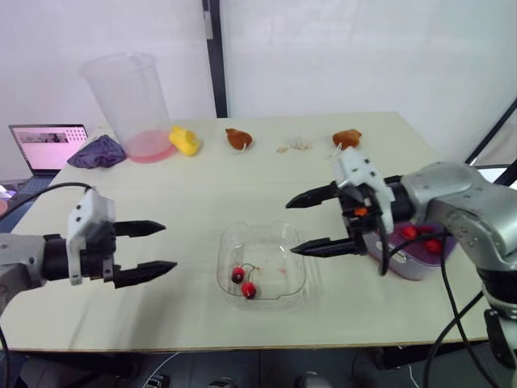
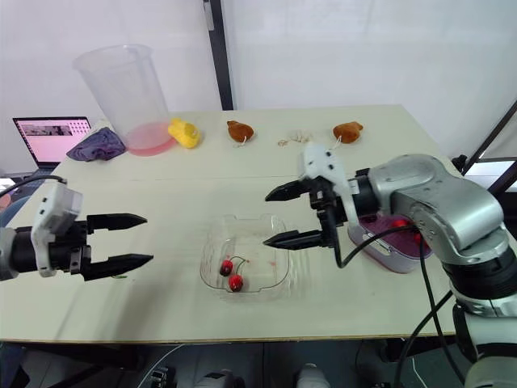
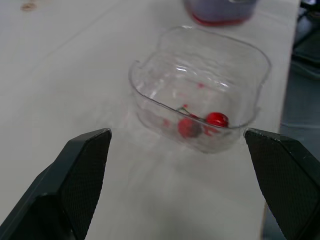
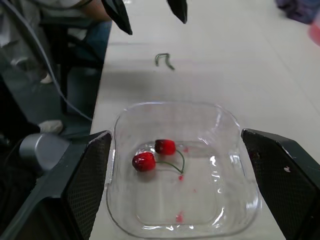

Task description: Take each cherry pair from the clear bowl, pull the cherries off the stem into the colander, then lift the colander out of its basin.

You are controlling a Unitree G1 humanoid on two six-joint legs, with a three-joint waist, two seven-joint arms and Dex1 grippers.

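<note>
Cherry pair (image 1: 243, 282) lies in clear bowl (image 1: 284, 277), near spread right gripper (image 1: 291, 228).

Both grippers are being held open: left gripper (image 1: 167, 246) left of clear bowl (image 1: 279, 268), right gripper (image 1: 291, 227) over its right side.

A red cherry pair (image 1: 244, 282) on a thin green stem (image 4: 179, 164) sits in the colourless clear bowl (image 1: 266, 230) at lower centre, more red fruit (image 1: 409, 232) fills the purple basin (image 1: 414, 267) at right, and across the pale beige table (image 1: 202, 186), toward the upper left, stand a clear tub (image 1: 125, 93) tinted pink at its base, a yellow lump (image 1: 184, 141) and a purple cloth (image 1: 97, 151).
</note>
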